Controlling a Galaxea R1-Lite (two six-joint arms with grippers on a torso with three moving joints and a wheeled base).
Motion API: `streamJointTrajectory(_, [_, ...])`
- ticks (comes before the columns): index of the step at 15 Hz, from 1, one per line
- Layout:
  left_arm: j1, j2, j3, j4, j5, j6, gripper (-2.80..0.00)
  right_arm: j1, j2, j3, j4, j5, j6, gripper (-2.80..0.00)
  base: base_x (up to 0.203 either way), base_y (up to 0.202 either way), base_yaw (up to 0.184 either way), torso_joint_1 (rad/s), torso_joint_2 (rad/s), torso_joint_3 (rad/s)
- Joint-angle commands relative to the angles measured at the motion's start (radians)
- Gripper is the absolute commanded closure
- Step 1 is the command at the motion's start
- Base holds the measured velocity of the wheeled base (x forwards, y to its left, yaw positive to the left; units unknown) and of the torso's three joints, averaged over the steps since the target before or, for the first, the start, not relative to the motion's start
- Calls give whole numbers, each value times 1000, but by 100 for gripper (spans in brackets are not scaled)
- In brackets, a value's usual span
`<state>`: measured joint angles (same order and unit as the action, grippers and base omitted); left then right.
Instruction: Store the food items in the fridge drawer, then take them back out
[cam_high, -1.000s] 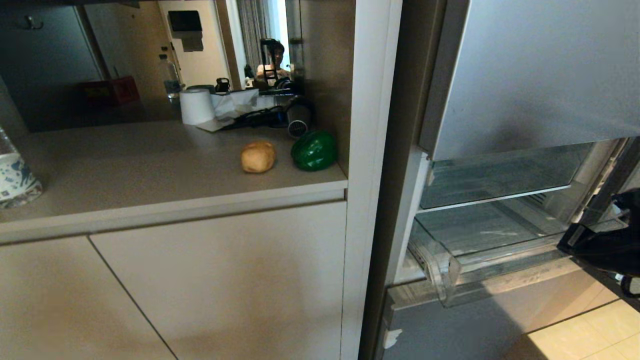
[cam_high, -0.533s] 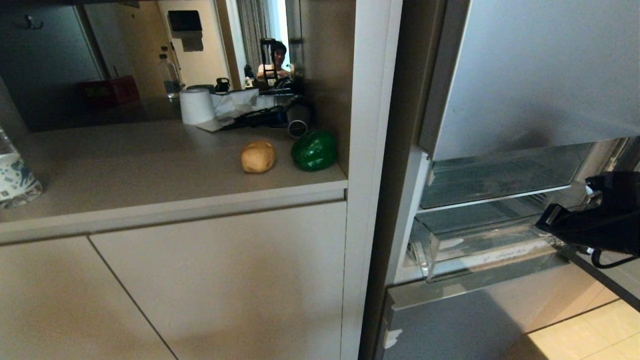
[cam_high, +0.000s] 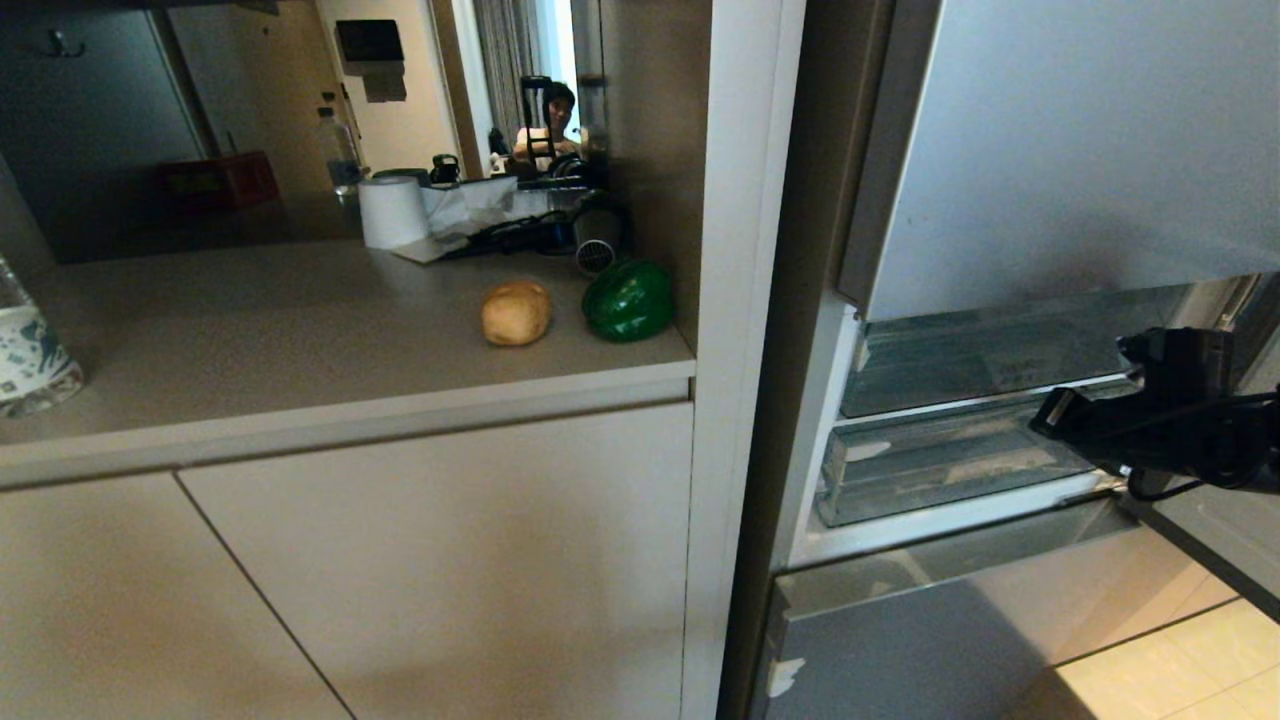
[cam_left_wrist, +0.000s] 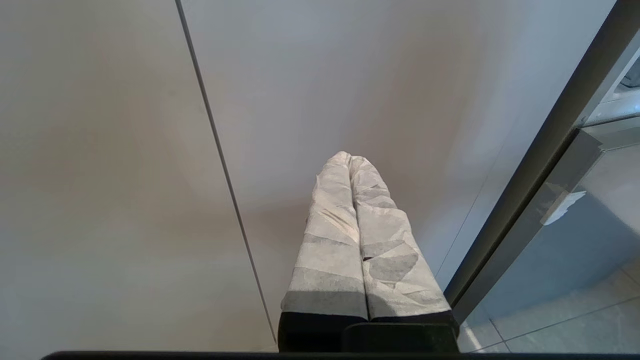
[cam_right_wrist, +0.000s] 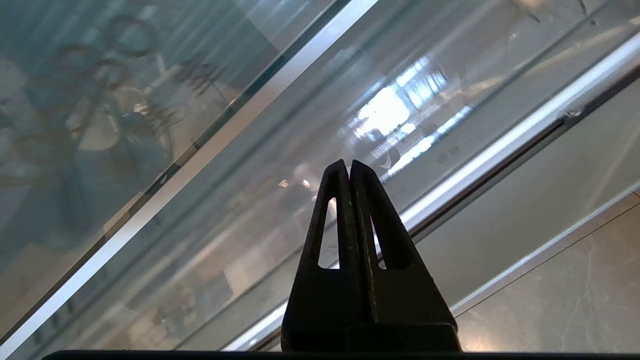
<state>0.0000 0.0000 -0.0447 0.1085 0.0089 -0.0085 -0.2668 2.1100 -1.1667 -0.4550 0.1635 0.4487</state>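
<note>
So the green bell pepper (cam_high: 628, 300) and the tan-brown lump (cam_high: 516, 313) are both sitting on the bench (cam_high: 250, 330), side by side but not touching, pepper on the side nearer the fridge and tucked up by the tall white panel (cam_high: 745, 300). Behind them there's a paper roll (cam_high: 393, 212) and some cable clutter.

On the fridge side, the fridge drawer (cam_high: 940, 470) with its clear bin is pushed nearly all the way in under the top door (cam_high: 1080, 140). The right pincer (cam_high: 1050, 412) is right at the drawer's front, fingers pressed together with nothing between them. Whether it's actually touching the bin can't be told.

The left pincer (cam_left_wrist: 350, 159), wrapped in white tape, hangs low in front of the cabinet door (cam_left_wrist: 350, 75) under the bench, fingers also together and empty.
</note>
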Motion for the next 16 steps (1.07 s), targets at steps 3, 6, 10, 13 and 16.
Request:
streamJointTrajectory(3, [0,0,0,0,0,-1,0,1,-26,33,-3,0,3,0,0,0,0,0,0,0])
streamJointTrajectory(6, [0,0,0,0,0,-1,0,-1,-179,149,-2,-3,0,0,0,0,0,0,0,0])
streamJointTrajectory(10, [0,0,0,0,0,-1,0,-4,-516,423,-1,-5,-41,0,0,0,0,0,0,0])
streamJointTrajectory(13, [0,0,0,0,0,-1,0,-5,-840,674,-1,-8,-115,0,0,0,0,0,0,0])
streamJointTrajectory(16, [0,0,0,0,0,-1,0,14,-1184,916,0,-36,-214,0,0,0,0,0,0,0])
